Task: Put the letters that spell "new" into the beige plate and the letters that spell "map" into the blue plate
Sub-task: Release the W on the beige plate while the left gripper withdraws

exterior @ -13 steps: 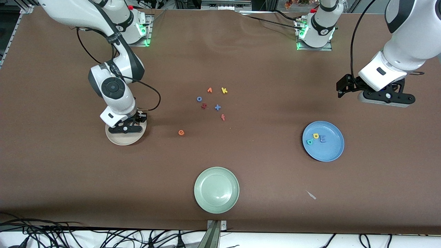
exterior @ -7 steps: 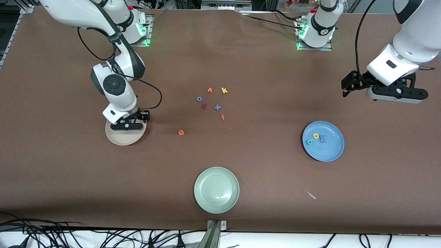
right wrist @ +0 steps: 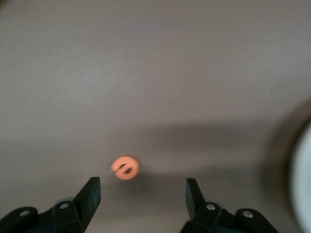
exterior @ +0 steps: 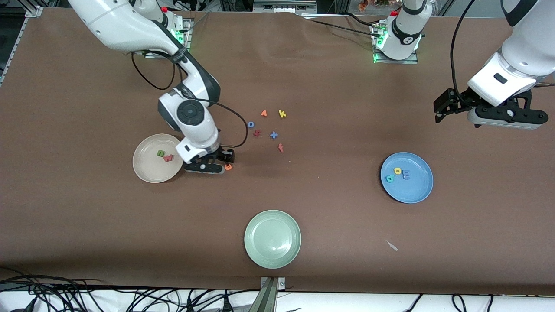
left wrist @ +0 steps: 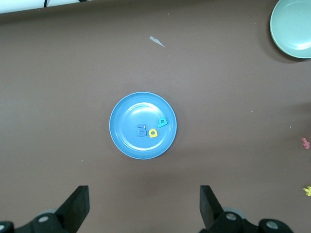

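Observation:
The beige plate [exterior: 147,171] holds the green n [exterior: 160,153] and the pink-red w [exterior: 168,158]. Beside it, toward the left arm's end, my right gripper [exterior: 208,169] hangs low and open. In the right wrist view the orange e [right wrist: 126,168] lies flat on the table just ahead of the open right gripper [right wrist: 143,187], not between its fingers; the same e [exterior: 228,167] shows in the front view. The blue plate [exterior: 418,188] carries the teal p [exterior: 390,178], yellow a [exterior: 397,171] and blue-purple m [exterior: 406,174]. My left gripper [exterior: 505,119] waits open in the air, with the blue plate [left wrist: 127,116] in its wrist view.
A pale green plate [exterior: 272,238] sits near the front edge. In mid-table lie an orange v-shaped letter [exterior: 263,113], yellow k [exterior: 282,114], blue o [exterior: 250,124], dark red letter [exterior: 256,133], blue x [exterior: 273,135] and a red letter [exterior: 280,147]. A paper scrap [exterior: 392,245] lies nearer the camera than the blue plate.
The right gripper has left the beige plate and swung over to the orange e; the n and w now show in the plate. The left gripper drifted slightly toward its end of the table.

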Robot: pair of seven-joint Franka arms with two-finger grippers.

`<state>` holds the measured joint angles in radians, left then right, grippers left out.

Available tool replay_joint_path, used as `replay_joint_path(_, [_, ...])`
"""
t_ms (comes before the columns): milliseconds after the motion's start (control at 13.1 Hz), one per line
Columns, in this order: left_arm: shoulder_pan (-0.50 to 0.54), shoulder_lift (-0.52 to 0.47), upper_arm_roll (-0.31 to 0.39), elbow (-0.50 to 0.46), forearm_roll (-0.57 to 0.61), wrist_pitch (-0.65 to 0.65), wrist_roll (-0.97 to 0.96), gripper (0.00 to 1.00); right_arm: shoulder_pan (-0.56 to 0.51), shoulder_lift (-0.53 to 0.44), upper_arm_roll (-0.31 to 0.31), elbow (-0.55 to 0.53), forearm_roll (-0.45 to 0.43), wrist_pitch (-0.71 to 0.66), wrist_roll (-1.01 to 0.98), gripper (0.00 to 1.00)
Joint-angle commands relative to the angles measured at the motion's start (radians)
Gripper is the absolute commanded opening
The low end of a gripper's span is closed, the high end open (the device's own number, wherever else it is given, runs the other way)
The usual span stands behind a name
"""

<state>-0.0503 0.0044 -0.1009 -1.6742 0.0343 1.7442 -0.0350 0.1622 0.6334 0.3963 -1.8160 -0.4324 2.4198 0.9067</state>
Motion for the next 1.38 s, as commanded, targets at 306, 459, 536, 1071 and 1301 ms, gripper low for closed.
replay_joint_path(306, [0.018, 0.020, 0.004, 0.044, -0.031, -0.023, 0.004, 1.00, 0.026, 0.075, -0.001, 0.023, -0.157, 0.021, 0.172, 0.73])
replay_joint_path(459, [0.017, 0.026, 0.003, 0.045, -0.033, -0.023, 0.004, 1.00, 0.026, 0.078, -0.001, 0.021, -0.160, 0.031, 0.172, 0.64])
replay_joint_path(536, [0.017, 0.028, 0.004, 0.045, -0.033, -0.023, 0.004, 1.00, 0.026, 0.078, -0.002, 0.023, -0.158, 0.033, 0.170, 0.60])
replay_joint_path(1071, [0.020, 0.036, 0.004, 0.057, -0.033, -0.023, 0.004, 1.00, 0.025, 0.092, -0.019, 0.038, -0.152, 0.059, 0.155, 0.57])
replay_joint_path(1301, [0.020, 0.043, 0.003, 0.057, -0.033, -0.023, 0.004, 1.00, 0.025, 0.094, -0.019, 0.038, -0.149, 0.088, 0.150, 0.57])
